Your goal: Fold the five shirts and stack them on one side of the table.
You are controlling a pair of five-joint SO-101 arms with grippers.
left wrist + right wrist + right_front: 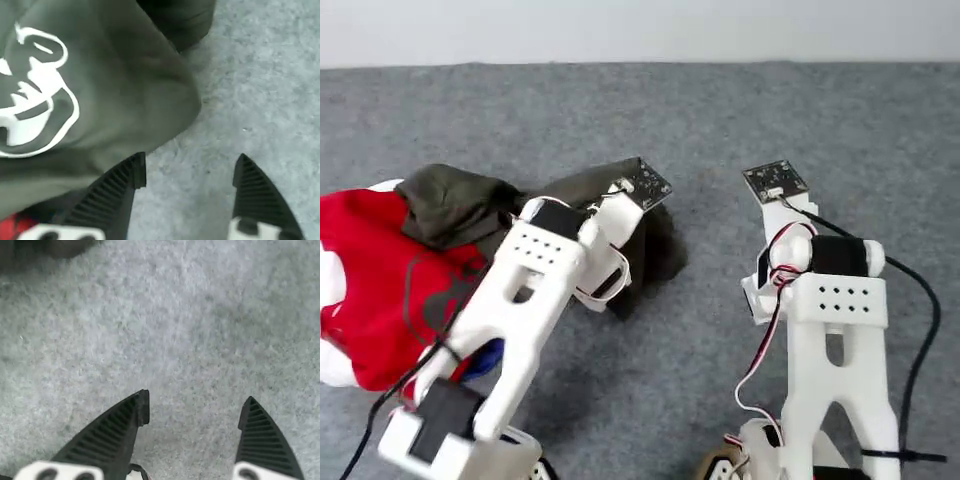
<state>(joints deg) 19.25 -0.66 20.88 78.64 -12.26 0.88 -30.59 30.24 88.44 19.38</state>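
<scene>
Left pincer wide at dark shirt edge; red shirt beside; right pincer wide over carpet.

Two shirts can be counted for certain: one red cotton shirt with a dark print and one dark olive-green shirt with a white print. Several patches of white cloth and one scrap of blue cloth lie by the red shirt, and whether either is another shirt cannot be told. One grey felt worktop carries two white plastic arms, the left arm and the right arm. There are two pincers, the left pincer and the right pincer, each with two black ribbed fingers.
</scene>
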